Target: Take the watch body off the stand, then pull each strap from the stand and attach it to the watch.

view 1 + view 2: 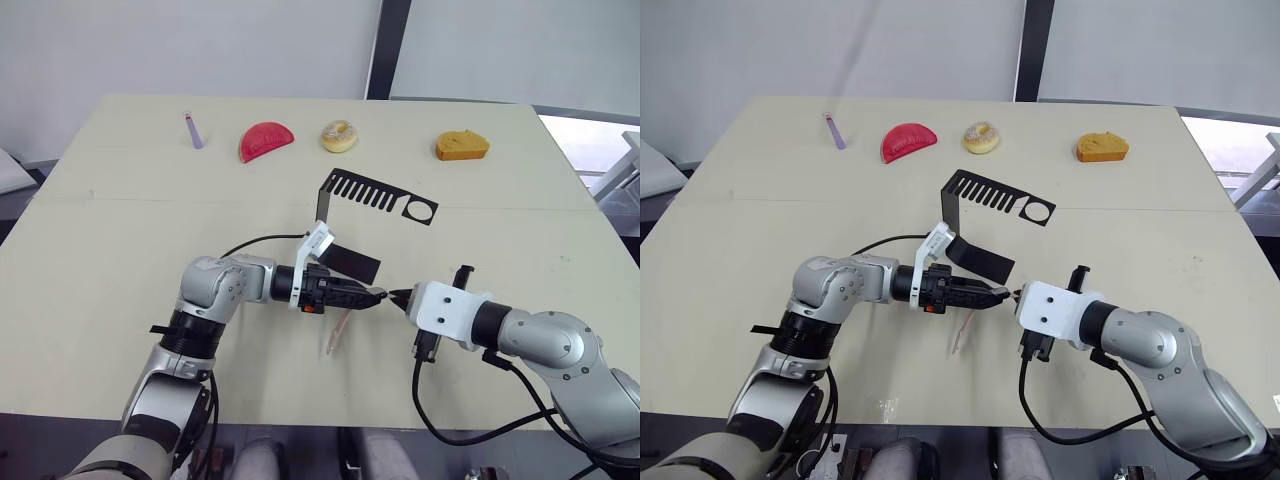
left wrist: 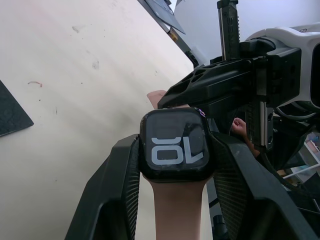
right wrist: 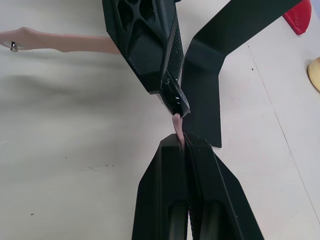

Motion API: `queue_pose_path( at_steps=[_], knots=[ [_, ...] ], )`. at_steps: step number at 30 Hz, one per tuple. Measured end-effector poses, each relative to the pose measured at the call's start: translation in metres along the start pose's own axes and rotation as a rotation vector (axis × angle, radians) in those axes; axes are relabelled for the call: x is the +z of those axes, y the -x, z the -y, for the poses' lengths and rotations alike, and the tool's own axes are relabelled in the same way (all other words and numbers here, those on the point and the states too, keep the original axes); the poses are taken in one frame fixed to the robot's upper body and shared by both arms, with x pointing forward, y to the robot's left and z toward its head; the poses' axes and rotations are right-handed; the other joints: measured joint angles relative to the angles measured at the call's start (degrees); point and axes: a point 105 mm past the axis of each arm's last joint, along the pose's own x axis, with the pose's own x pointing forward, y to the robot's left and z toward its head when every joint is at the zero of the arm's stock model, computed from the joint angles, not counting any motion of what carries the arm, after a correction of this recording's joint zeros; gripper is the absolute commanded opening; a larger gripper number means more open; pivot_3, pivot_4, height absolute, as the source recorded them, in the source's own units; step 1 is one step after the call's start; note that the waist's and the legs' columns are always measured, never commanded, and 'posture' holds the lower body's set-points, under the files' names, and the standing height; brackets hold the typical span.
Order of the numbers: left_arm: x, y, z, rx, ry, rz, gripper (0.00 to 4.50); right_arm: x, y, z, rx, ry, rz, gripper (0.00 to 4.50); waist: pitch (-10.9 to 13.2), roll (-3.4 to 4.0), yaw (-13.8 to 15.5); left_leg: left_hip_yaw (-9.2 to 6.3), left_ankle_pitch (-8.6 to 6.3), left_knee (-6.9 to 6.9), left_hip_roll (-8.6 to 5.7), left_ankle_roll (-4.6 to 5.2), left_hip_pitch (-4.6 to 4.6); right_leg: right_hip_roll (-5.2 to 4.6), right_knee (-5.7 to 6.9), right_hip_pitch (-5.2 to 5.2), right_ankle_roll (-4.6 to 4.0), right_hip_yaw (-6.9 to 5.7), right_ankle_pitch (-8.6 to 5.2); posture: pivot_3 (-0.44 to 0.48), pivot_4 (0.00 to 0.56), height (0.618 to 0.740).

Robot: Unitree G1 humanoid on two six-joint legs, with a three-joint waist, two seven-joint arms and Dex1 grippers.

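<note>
Joining: the left claw [image 1: 372, 297] and right claw [image 1: 396, 296] meet tip to tip over the near middle of the counter [image 1: 120, 230], with the second strap going onto the watch.
Watch body: the watch body [image 2: 174, 144] is off the stand and clamped by its two edges between the left claw's closed fingers [image 2: 116, 185], screen with light digits facing the wrist camera.
First strap: a pale pink strap [image 1: 335, 334] appears already fixed to the body's near end and hangs from the left claw down toward the counter, its free end with a small metal pin [image 3: 13, 46].
Second strap: the right claw's fingers [image 3: 165, 190] are pressed together on the other strap [image 3: 177, 123], of which only a short pink tip shows, touching the left claw's tip at the watch's far edge.
Stand: the stand [image 1: 375, 195] sits just beyond the claws, its comb arm and ring hole bare, its base plate close behind the left claw.
Handling, judged: the body looks small, light, hard and smooth, so it could twist in a side grip; holding the case edges leaves the strap slots free. The straps look soft and floppy; pinching close to the connector end keeps the tip stiff enough to slide in, while a hold farther back would probably let it buckle.
Beyond: a purple stick [image 1: 193, 131], a red slice [image 1: 265, 139], a doughnut [image 1: 339, 136] and an orange piece [image 1: 461, 146] line the far edge.
</note>
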Motion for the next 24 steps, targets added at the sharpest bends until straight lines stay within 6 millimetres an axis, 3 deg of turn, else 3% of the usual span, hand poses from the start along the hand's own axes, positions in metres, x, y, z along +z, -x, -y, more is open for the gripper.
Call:
queue_pose_path(
  at_steps=[24],
  knots=[
    [0.0015,0.0002,0.0000,0.000,-0.010,0.008,1.59,0.0006,0.0000,0.0015,-0.004,-0.001,-0.001,0.00,0.00,0.00,0.01,0.00,0.00,0.00,0.00,0.00,0.00,0.00,0.00,0.00,0.00,0.00,0.00,0.000,0.150,0.737]
  ],
)
